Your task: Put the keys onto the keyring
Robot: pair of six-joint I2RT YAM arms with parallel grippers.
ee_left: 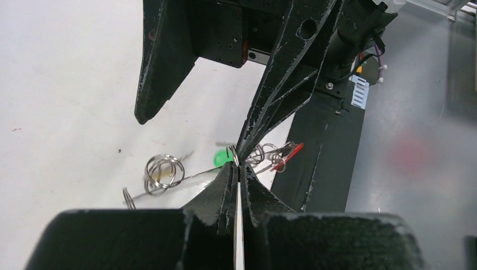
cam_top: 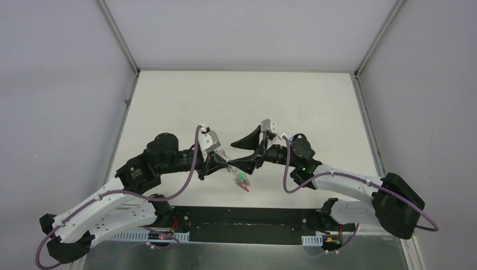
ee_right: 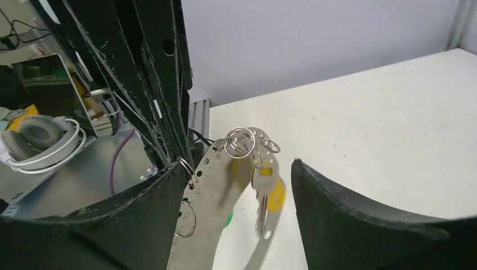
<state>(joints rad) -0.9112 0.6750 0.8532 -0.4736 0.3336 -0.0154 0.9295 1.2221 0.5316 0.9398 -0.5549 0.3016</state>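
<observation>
The keyring (ee_right: 216, 185) is a flat, curved silvery band with numbered holes, held up over the table. My left gripper (ee_left: 239, 169) is shut on it, and in the left wrist view the band shows edge-on between its pads. Small split rings (ee_right: 242, 142) hang from the band. A key with a yellow tag (ee_right: 264, 188) dangles from them, blurred. Green and red tags (cam_top: 242, 180) hang below the grippers in the top view. My right gripper (ee_right: 237, 164) is open. Its fingers stand on either side of the band and the yellow-tagged key, and its left finger is close to a ring.
The black base plate (cam_top: 242, 225) lies along the near table edge, below the hanging keys. White enclosure walls (cam_top: 67, 84) stand on both sides and at the back. Grey headphones (ee_right: 39, 135) lie off the table, beyond the left arm.
</observation>
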